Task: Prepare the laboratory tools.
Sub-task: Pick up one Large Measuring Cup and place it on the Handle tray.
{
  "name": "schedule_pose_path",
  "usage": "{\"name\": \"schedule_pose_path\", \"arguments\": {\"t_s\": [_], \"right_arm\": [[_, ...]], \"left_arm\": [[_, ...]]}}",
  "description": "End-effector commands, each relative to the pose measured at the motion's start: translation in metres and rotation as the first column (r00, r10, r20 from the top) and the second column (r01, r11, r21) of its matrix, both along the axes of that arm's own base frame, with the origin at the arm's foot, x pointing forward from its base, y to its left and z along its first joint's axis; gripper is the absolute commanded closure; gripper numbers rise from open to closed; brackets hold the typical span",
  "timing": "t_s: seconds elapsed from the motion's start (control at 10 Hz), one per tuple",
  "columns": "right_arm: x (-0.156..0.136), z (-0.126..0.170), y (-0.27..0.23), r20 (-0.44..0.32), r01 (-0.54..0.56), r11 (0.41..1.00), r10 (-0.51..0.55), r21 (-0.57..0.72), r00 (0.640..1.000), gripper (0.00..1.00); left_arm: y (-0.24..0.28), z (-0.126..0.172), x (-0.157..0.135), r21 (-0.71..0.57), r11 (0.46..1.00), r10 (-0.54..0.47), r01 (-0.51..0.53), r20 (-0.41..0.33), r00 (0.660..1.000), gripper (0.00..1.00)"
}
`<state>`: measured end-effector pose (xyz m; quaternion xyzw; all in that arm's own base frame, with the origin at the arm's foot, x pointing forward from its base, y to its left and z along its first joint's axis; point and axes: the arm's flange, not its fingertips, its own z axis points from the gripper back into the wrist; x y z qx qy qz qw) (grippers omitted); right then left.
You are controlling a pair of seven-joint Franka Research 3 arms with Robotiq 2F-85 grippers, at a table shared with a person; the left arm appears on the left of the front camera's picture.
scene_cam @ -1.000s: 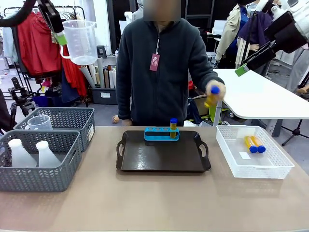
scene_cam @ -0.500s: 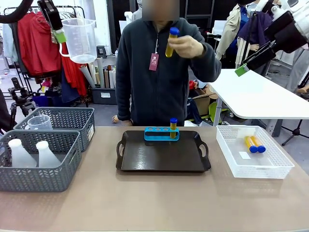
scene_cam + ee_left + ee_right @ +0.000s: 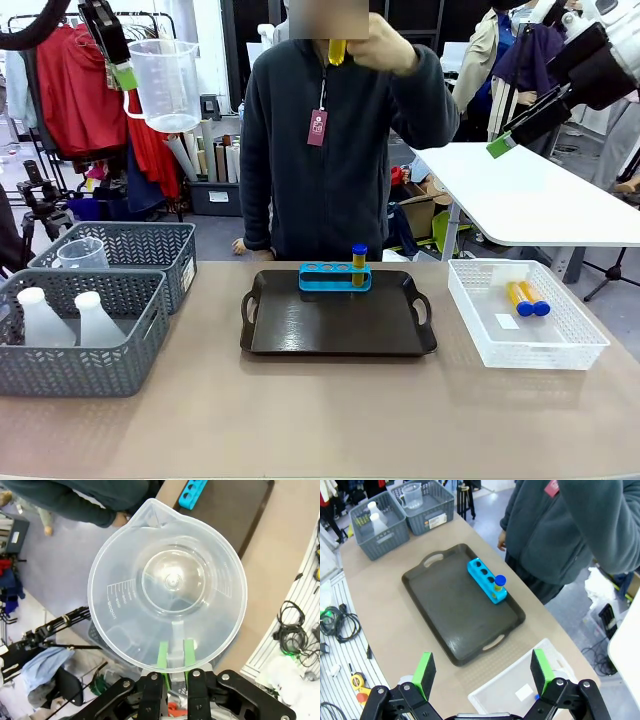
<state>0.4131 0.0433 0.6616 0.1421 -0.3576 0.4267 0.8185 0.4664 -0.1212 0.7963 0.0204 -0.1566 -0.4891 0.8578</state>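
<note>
Left claw [image 3: 124, 77] grips the beaker [image 3: 168, 85] by its handle, high left of the tray [image 3: 330, 325]; right claw [image 3: 482, 672] agape.

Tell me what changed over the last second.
The person's hand raised a yellow tube from near the white basket up to head height. Unchanged: left gripper holding the measuring beaker aloft, right gripper open, one tube in the blue rack, two tubes in the basket.
</note>
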Motion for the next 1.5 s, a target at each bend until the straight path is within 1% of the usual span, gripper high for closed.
{"name": "schedule_pose_path", "arguments": {"t_s": [0.0, 0.1, 0.2, 0.4, 0.5, 0.6, 0.7, 0.8, 1.0, 1.2, 1.3, 1.4], "right_arm": [[0.001, 0.001, 0.000, 0.004, -0.013, 1.000, 0.013, 0.023, 1.000, 0.00], [0.001, 0.001, 0.000, 0.004, -0.013, 1.000, 0.013, 0.023, 1.000, 0.00], [0.001, 0.001, 0.000, 0.004, -0.013, 1.000, 0.013, 0.023, 1.000, 0.00], [0.001, 0.001, 0.000, 0.004, -0.013, 1.000, 0.013, 0.023, 1.000, 0.00], [0.001, 0.001, 0.000, 0.004, -0.013, 1.000, 0.013, 0.023, 1.000, 0.00], [0.001, 0.001, 0.000, 0.004, -0.013, 1.000, 0.013, 0.023, 1.000, 0.00], [0.001, 0.001, 0.000, 0.004, -0.013, 1.000, 0.013, 0.023, 1.000, 0.00], [0.001, 0.001, 0.000, 0.004, -0.013, 1.000, 0.013, 0.023, 1.000, 0.00], [0.001, 0.001, 0.000, 0.004, -0.013, 1.000, 0.013, 0.023, 1.000, 0.00], [0.001, 0.001, 0.000, 0.004, -0.013, 1.000, 0.013, 0.023, 1.000, 0.00], [0.001, 0.001, 0.000, 0.004, -0.013, 1.000, 0.013, 0.023, 1.000, 0.00], [0.001, 0.001, 0.000, 0.004, -0.013, 1.000, 0.013, 0.023, 1.000, 0.00]], "left_arm": [[-0.017, -0.007, -0.005, -0.023, 0.999, -0.046, 0.045, -0.002, 0.999, 1.00], [-0.035, -0.022, -0.005, -0.014, 0.996, -0.086, 0.086, -0.005, 0.996, 1.00], [-0.051, -0.035, -0.005, -0.009, 0.993, -0.121, 0.120, -0.026, 0.992, 1.00], [-0.080, -0.062, -0.007, 0.006, 0.986, -0.164, 0.165, -0.060, 0.985, 1.00], [-0.094, -0.076, -0.005, 0.005, 0.985, -0.170, 0.171, -0.078, 0.982, 1.00], [-0.114, -0.096, 0.001, 0.004, 0.980, -0.200, 0.201, -0.082, 0.976, 1.00], [-0.127, -0.106, 0.003, -0.003, 0.973, -0.229, 0.229, -0.086, 0.970, 1.00], [-0.138, -0.111, -0.005, -0.001, 0.971, -0.238, 0.240, -0.108, 0.965, 1.00], [-0.167, -0.140, 0.003, -0.012, 0.968, -0.252, 0.252, -0.112, 0.961, 1.00], [-0.184, -0.159, 0.008, -0.021, 0.960, -0.281, 0.280, -0.110, 0.953, 1.00], [-0.194, -0.168, 0.006, -0.033, 0.959, -0.285, 0.283, -0.117, 0.951, 1.00], [-0.206, -0.184, 0.009, -0.056, 0.954, -0.300, 0.295, -0.121, 0.946, 1.00]]}}
